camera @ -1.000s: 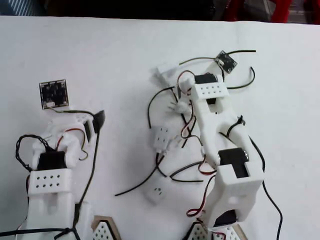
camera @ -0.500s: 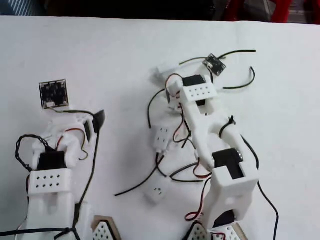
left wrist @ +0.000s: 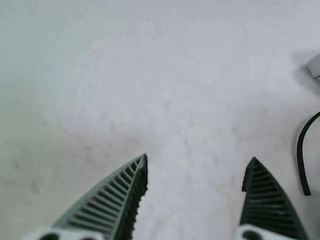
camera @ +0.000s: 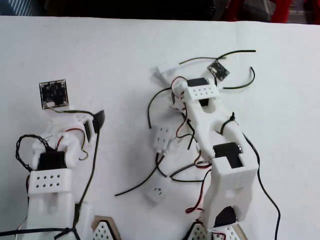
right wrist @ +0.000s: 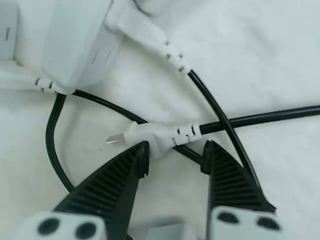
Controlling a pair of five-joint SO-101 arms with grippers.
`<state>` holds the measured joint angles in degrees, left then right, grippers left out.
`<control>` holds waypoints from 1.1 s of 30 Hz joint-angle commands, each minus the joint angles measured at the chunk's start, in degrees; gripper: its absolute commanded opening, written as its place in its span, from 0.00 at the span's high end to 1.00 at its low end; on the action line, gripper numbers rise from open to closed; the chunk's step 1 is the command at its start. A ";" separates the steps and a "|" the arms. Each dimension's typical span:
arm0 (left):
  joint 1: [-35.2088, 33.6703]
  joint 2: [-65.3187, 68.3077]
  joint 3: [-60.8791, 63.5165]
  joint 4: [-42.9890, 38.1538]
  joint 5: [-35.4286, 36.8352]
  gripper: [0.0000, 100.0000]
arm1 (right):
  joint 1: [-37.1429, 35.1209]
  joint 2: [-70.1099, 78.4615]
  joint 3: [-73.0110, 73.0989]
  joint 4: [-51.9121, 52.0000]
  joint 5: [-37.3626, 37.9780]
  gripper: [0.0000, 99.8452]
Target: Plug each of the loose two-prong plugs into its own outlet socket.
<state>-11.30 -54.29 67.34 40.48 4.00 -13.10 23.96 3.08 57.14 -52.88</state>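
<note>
The right hand (right wrist: 176, 150) gapes at a white plug (right wrist: 150, 136) — left hand (left wrist: 198, 160) gapes over table (left wrist: 150, 75).

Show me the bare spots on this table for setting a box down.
Free: the far strip of the table beyond the small board; the stretch between the left arm and the cords; the right edge. Crowded: cords, plugs and sockets around the right arm.

White tabletop (camera: 110, 50) below a dark background strip (camera: 125, 7).
</note>
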 commanded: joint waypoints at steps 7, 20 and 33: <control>-0.75 -1.36 -0.26 -1.14 0.35 0.70 | 5.14 -1.10 -2.11 -4.00 -0.53 0.83; -0.75 -1.36 -0.26 -1.14 0.35 0.70 | 4.62 5.85 -3.78 -8.22 -0.53 0.83; -0.75 -1.36 -0.26 -1.14 0.35 0.70 | 2.68 7.96 -15.65 10.51 4.13 0.98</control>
<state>-11.30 -54.29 67.34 40.48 4.00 -9.05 32.40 -8.88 64.35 -51.03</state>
